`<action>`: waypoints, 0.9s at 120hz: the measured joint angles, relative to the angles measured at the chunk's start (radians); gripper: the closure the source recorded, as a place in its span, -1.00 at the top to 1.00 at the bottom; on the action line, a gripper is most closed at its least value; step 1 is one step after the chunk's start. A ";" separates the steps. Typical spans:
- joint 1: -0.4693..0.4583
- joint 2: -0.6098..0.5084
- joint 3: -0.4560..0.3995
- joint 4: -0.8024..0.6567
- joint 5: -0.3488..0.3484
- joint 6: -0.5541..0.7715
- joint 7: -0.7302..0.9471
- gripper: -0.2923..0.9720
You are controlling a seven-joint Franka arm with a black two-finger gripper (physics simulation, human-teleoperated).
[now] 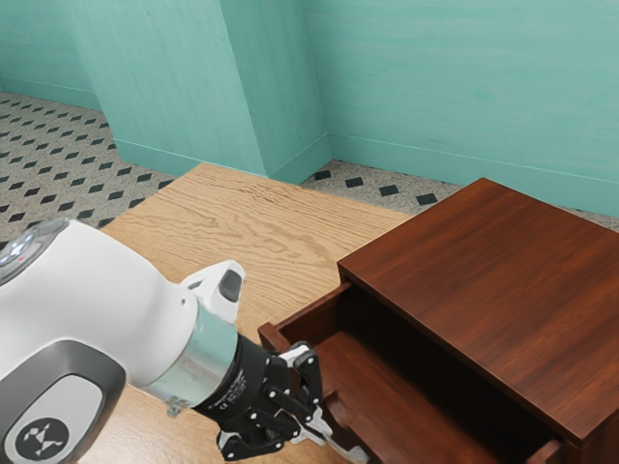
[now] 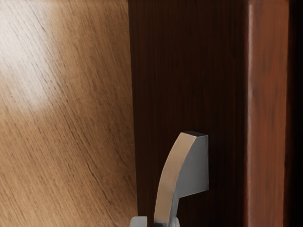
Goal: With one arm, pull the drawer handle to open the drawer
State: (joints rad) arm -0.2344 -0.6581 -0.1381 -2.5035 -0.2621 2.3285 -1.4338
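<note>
**Drawer stands out of the cabinet, gripper at its handle**

The dark wood cabinet (image 1: 503, 280) sits on the light wood table (image 1: 232, 222). Its drawer (image 1: 387, 382) stands partly out, the hollow open to above, and the front faces the exterior view's lower left, toward the arm. The front board's long axis runs from the exterior view's left down to its lower right. The black gripper (image 1: 311, 430) is at the silver handle (image 1: 340, 447), a curved bar standing off the dark front (image 2: 184, 175). Whether it is clamped on the handle cannot be told. A white emblem (image 1: 42, 437) marks the arm's grey panel.
</note>
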 joint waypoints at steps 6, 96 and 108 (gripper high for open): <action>-0.001 -0.012 0.001 -0.009 -0.001 0.000 -0.001 -0.71; -0.003 -0.126 -0.005 -0.089 -0.005 -0.001 -0.025 -0.71; -0.003 -0.149 -0.004 -0.100 -0.006 -0.005 -0.028 -0.71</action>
State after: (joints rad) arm -0.2375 -0.8072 -0.1424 -2.6036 -0.2680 2.3235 -1.4616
